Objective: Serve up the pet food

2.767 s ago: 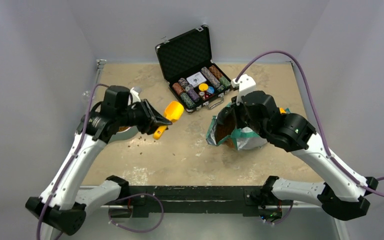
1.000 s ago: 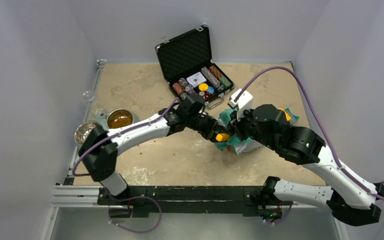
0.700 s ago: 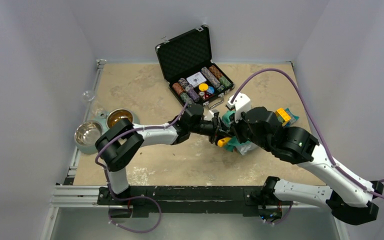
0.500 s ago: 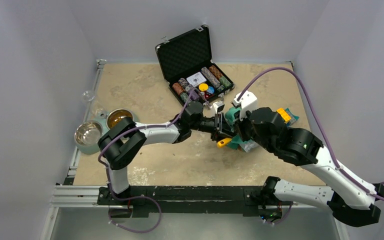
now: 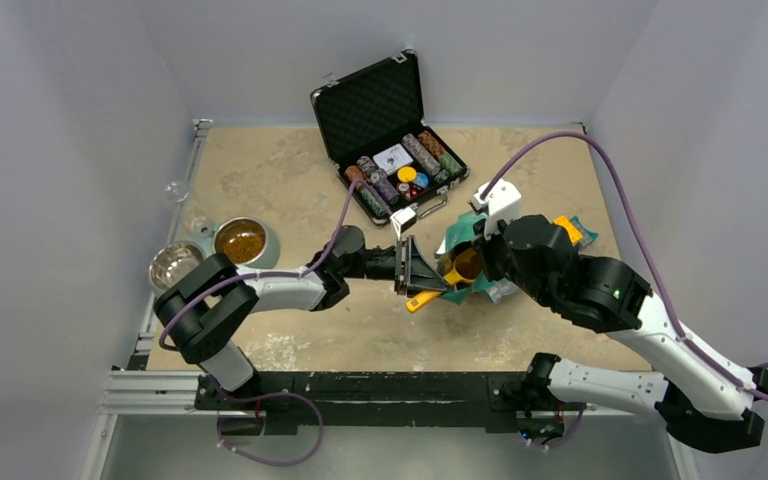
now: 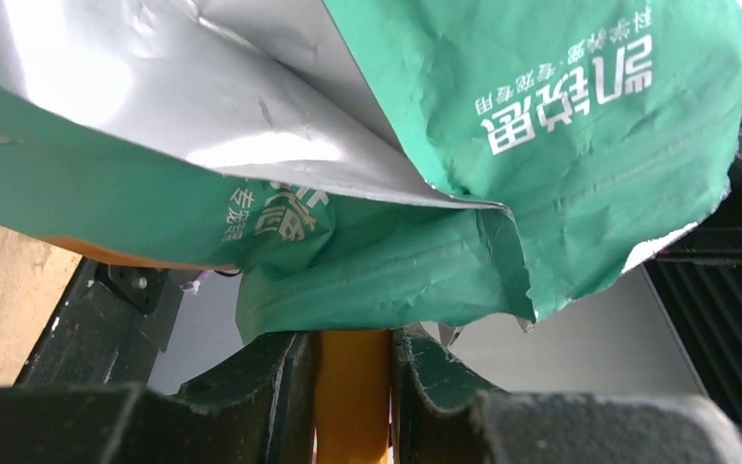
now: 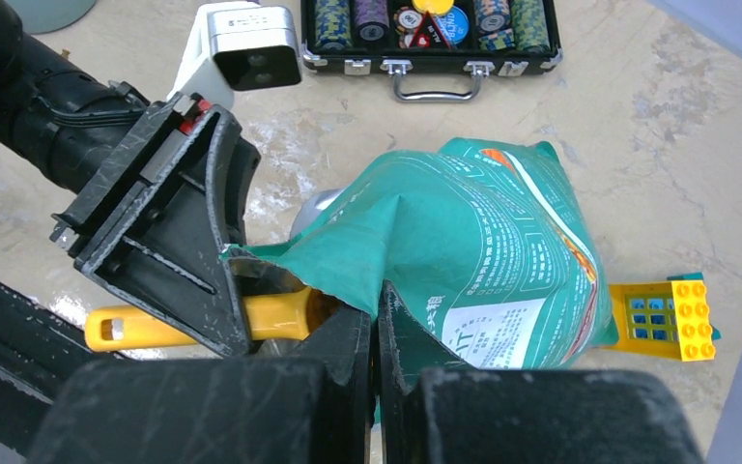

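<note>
- The left gripper pinches the yellow scoop by its handle. The scoop's long axis runs slantwise across the fingers into the pouch.
- The right gripper is pressed together on the pouch's rim, just beyond the scoop.
- The pet food fills the scoop's bowl, so the likely exit is straight back along that axis.
- Only the top view shows the kibble; the left wrist view shows foil and handle.

I see a crumpled teal-green pouch, silver inside, sitting right of the table's centre with its mouth open toward the left. A yellow scoop reaches into that mouth, its handle sticking out leftward. From above, brown kibble shows in the scoop's cup. More fills a round bowl at the far left.
</note>
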{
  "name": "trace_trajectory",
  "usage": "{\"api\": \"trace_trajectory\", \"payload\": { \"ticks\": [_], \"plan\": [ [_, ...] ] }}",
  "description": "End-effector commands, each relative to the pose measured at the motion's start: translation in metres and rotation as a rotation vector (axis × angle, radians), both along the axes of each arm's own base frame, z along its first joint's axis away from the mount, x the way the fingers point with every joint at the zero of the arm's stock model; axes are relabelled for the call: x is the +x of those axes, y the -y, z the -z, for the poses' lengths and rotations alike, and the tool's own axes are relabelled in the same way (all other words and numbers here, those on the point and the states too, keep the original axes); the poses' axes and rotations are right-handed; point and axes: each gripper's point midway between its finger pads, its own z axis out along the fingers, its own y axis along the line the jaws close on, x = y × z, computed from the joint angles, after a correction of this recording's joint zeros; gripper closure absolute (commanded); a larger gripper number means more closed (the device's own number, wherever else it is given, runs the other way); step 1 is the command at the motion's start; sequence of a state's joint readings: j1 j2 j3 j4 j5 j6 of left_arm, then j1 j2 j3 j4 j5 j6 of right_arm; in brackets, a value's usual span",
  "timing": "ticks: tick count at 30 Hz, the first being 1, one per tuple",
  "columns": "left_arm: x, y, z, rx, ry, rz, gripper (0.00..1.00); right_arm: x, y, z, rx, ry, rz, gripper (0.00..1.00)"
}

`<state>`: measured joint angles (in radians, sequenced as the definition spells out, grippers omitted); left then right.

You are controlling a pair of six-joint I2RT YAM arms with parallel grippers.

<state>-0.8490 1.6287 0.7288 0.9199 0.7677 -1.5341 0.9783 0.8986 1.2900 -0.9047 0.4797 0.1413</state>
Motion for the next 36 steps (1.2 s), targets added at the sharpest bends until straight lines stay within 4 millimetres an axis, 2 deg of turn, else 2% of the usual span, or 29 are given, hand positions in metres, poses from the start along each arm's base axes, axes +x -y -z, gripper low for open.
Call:
{"api": "trace_trajectory", "payload": {
  "ticks": [1, 7, 18, 21, 25, 31, 34, 36],
  "plan": [
    [-0.003, -0.014, -0.025, -0.091, 0.097, -0.039, 1.00, 0.009, 0.005, -0.054, 0.138, 0.143, 0.048, 1.00],
    [-0.013, -0.033, -0.037, -0.070, 0.127, -0.082, 1.00, 0.005, 0.011, -0.044, 0.131, 0.124, 0.059, 1.00],
    [-0.011, -0.039, -0.049, -0.070, 0.133, -0.115, 1.00, 0.003, 0.013, -0.049, 0.144, 0.137, 0.052, 1.00],
    [-0.015, -0.045, -0.044, -0.022, 0.115, -0.108, 1.00, 0.003, 0.010, -0.052, 0.134, 0.151, 0.029, 1.00],
    [-0.019, -0.049, -0.031, 0.140, -0.097, -0.088, 1.00, 0.006, 0.008, -0.058, 0.120, 0.158, 0.023, 1.00],
    [-0.033, -0.055, -0.047, 0.371, -0.455, -0.054, 1.00, 0.004, -0.014, -0.069, 0.120, 0.171, -0.068, 1.00],
    [-0.033, -0.065, -0.055, 0.492, -0.578, -0.131, 1.00, -0.003, -0.033, -0.081, 0.127, 0.191, -0.148, 1.00],
    [-0.031, -0.081, -0.062, 0.561, -0.650, -0.252, 1.00, -0.012, -0.046, -0.093, 0.155, 0.200, -0.206, 1.00]
  ]
}}
